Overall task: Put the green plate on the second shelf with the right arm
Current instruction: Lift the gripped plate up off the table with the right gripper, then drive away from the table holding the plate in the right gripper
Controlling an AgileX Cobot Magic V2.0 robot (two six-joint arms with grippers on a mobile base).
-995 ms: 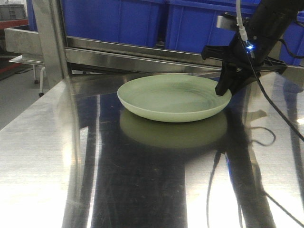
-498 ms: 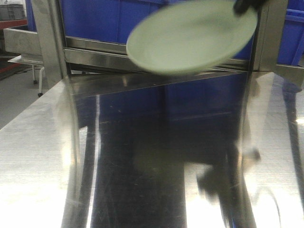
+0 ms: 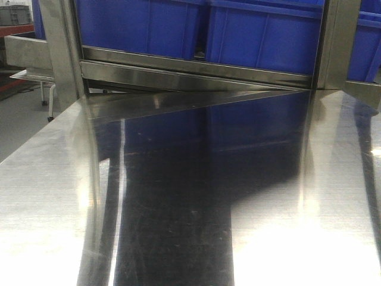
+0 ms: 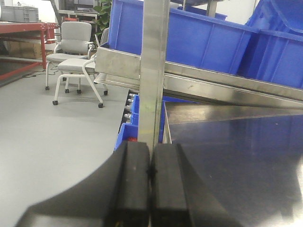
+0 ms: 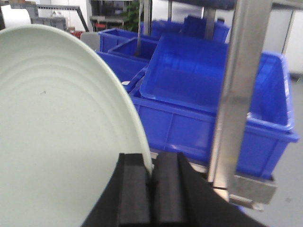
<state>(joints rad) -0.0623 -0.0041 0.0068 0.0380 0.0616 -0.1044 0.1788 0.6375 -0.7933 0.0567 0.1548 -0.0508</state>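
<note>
The right hand (image 5: 151, 171) is shut on the green plate (image 5: 61, 127). In the right wrist view the two black fingers (image 5: 132, 189) are pressed onto the raised rim with only the rim's thickness between them. The rim is gripped at the plate's 4 o'clock edge. From the grip, the plate extends toward 9 and 10 o'clock and fills the left half of that view. Its concave face, with faint concentric rings, is turned toward the camera. The plate is carried clear of any surface; no support under it is visible.

Beyond the plate, blue bins (image 5: 208, 94) are seen from 12 to 3 o'clock. A steel upright (image 5: 234, 94) is seen at 2 o'clock, in front of the bins. It cannot be told from this view which rack tier the plate is level with.

The left hand (image 4: 150, 165) is fully closed. Its pads (image 4: 135, 179) are pressed together along a single seam, and nothing is held between them. It is positioned at the corner of the counter (image 4: 236, 156), with a rack post (image 4: 154, 71) directly at 12 o'clock. Office chairs (image 4: 75, 47) are visible at 10 o'clock.

In the front view a steel rail (image 3: 196, 62) is seen at 12 o'clock, under a row of blue bins.
</note>
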